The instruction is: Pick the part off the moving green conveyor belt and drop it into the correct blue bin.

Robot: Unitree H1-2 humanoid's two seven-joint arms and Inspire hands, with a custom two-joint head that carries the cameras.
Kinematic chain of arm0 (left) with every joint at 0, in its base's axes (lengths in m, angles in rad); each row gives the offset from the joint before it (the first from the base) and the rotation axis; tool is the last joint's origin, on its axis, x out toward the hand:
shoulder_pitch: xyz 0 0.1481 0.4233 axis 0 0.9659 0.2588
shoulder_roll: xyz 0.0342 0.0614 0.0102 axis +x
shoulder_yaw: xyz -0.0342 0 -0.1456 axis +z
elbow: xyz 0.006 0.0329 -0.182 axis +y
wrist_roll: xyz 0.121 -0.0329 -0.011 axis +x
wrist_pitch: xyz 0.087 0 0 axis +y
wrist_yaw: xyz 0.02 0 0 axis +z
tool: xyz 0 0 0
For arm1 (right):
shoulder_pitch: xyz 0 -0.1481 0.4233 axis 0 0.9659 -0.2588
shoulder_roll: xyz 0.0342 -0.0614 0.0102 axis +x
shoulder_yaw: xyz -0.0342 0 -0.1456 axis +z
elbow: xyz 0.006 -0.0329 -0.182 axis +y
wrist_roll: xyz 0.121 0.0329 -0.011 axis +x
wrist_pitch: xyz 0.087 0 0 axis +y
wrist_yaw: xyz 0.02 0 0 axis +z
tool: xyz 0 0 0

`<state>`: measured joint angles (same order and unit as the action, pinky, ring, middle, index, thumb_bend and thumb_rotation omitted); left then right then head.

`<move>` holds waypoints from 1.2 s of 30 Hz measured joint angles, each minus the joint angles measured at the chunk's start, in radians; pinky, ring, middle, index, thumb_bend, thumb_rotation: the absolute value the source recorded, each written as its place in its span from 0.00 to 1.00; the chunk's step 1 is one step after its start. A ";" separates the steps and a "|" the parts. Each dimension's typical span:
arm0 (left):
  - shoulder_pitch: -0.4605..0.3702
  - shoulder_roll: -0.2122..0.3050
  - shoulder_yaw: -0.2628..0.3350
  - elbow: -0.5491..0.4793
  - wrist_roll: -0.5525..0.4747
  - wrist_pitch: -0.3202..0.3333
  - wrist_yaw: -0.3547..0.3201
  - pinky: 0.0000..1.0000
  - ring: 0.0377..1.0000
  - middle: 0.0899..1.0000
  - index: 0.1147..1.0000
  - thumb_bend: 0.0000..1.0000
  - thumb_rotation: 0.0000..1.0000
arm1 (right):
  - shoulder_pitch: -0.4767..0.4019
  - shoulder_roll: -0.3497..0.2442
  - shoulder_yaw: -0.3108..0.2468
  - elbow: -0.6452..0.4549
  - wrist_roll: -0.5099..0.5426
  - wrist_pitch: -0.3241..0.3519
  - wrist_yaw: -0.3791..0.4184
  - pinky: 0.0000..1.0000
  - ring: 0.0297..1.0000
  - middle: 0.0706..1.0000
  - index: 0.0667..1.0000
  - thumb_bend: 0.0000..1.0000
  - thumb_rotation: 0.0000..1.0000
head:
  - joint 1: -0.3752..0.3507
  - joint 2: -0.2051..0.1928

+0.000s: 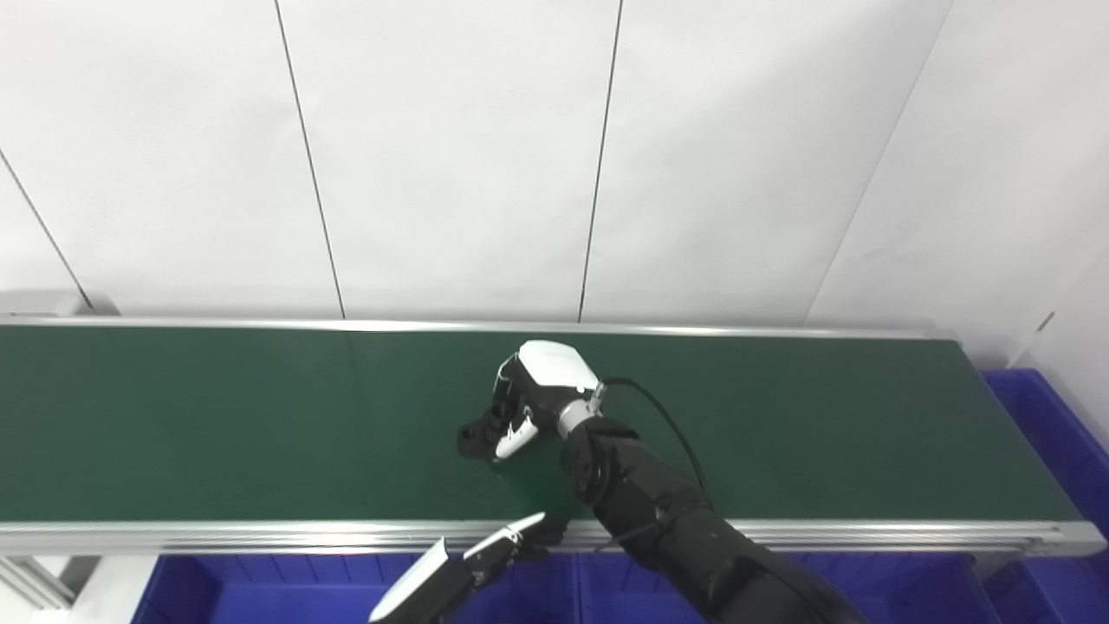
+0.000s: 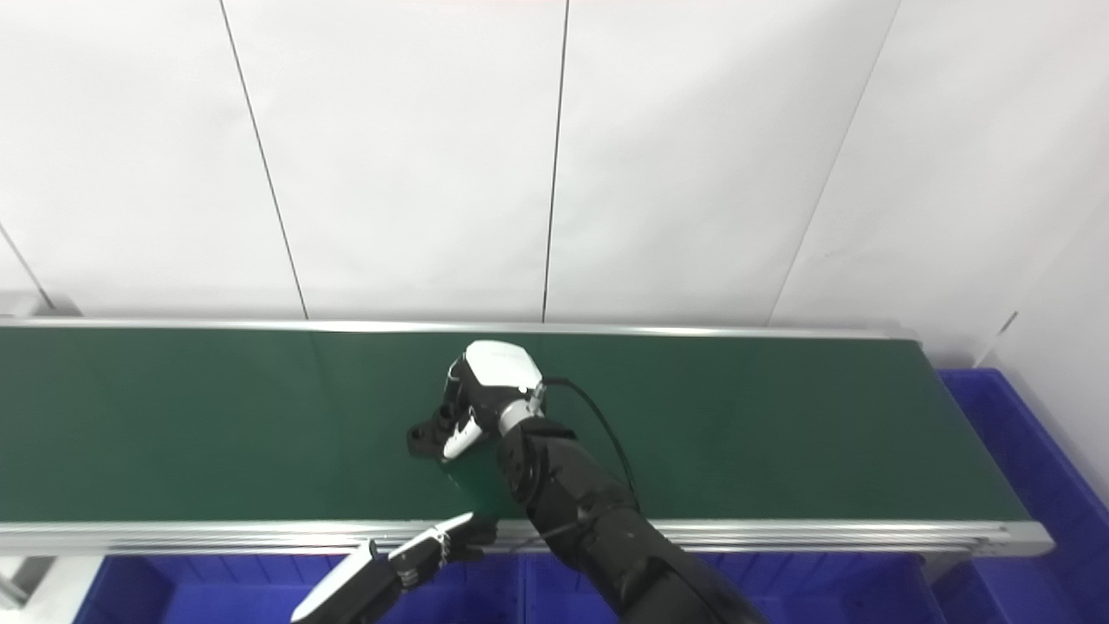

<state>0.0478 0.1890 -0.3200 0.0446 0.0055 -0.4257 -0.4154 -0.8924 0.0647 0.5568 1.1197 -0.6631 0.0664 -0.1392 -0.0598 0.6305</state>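
Green belt [image 1: 260,425] | right hand [image 1: 533,394] fingers on black part [image 1: 472,438] | left hand [image 2: 407,559] fingers released — low, both views

Background's pretty plain — a white panelled wall [image 1: 450,156] fills the top half, split by thin dark seams [image 1: 309,165] that fan out a bit. Far left there's a grey metal housing [image 1: 52,302] poking out against the wall, and at the lower left corner some pale slanted frame rails [image 1: 35,585] — can't tell more.
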 measured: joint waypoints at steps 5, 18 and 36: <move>0.000 0.001 0.000 0.000 0.000 0.000 0.000 0.88 0.91 0.93 0.90 0.39 0.64 | 0.001 -0.009 -0.006 0.001 0.008 0.000 -0.003 0.42 0.48 0.48 0.43 0.53 0.00 | -0.002 -0.002; -0.002 0.004 0.002 0.008 -0.002 0.000 -0.009 0.87 0.91 0.92 0.90 0.39 0.64 | 0.097 -0.064 -0.091 -0.218 0.059 0.006 -0.015 0.44 0.49 0.47 0.44 0.53 0.00 | -0.011 -0.003; -0.046 0.005 0.012 0.056 -0.023 -0.001 -0.040 0.87 0.91 0.92 0.90 0.38 0.63 | 0.314 -0.182 -0.212 -0.681 0.059 0.013 -0.002 0.40 0.43 0.43 0.46 0.53 0.00 | -0.040 -0.009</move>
<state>0.0014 0.1940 -0.3078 0.1005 -0.0174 -0.4263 -0.4549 -0.5785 -0.1168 0.3449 0.4389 -0.6036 0.0797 -0.1415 -0.0997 0.6212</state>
